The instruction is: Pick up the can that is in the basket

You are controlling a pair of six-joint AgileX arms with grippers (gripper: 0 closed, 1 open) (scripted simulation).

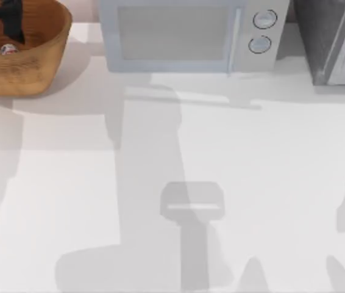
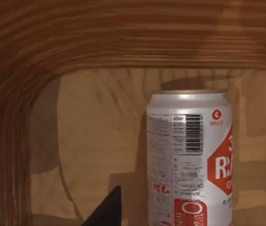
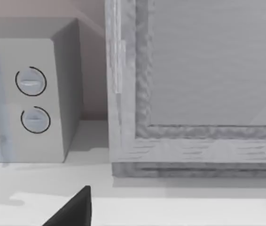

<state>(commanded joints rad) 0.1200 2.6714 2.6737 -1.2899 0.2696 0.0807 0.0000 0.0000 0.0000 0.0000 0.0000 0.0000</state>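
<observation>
Seen from above: white table [image 1: 178, 183], microwave [image 1: 188, 33] at the back centre, grey cabinet [image 1: 337, 39] at the back right, basket [image 1: 29, 67] at the back left corner with the left gripper [image 1: 5, 18] dipped inside and just a sliver of the can [image 1: 8, 50] beside it. From the left wrist: ribbed basket wall [image 2: 76, 37] curving round the can [image 2: 189, 155], label and barcode plain, one dark fingertip [image 2: 105, 209] just beside it, so cannot tell how wide the grip stands. From the right wrist: microwave dials [image 3: 31, 81], cabinet front [image 3: 208, 70], one dark fingertip [image 3: 74, 209] low over the table, grip width likewise cannot tell.

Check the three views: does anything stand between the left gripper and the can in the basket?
Nothing visible does. The left gripper is already down inside the basket, and its wrist view shows the can close ahead on the basket floor.
</observation>
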